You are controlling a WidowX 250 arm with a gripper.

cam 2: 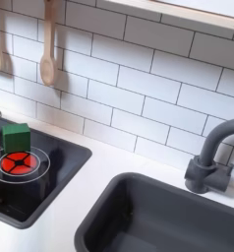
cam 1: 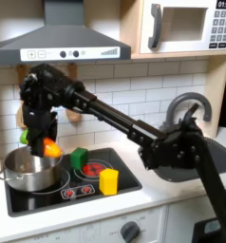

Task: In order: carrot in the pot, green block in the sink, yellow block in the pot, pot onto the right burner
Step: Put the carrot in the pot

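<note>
In the first exterior view the end effector point(cam 1: 44, 144) is hanging over the pot point(cam 1: 31, 169), its fingers clamping the carrot point(cam 1: 50, 148). The carrot's orange body is poking out toward the first exterior view's right and its green leafy end point(cam 1: 26, 137) is showing on the other side of the fingers. The carrot is sitting just above the pot's rim, not down inside it. The pot is standing directly below the end effector on the burner at the first exterior view's left of the black stove point(cam 1: 124, 180).

The green block point(cam 1: 78, 158) is sitting on the stove just to the first exterior view's right of the end effector and a little lower, beside the pot. In the second exterior view the same green block point(cam 2: 16, 137) is resting behind the red burner ring point(cam 2: 21, 163). The yellow block point(cam 1: 108, 180) is standing farther to the first exterior view's right of the end effector and nearer the front edge of the stove. The sink point(cam 1: 215, 152) is lying well off to the first exterior view's right, largely behind the arm; in the second exterior view the sink point(cam 2: 158, 212) is showing its dark basin with the arched faucet point(cam 2: 212, 157) at its back.
</note>
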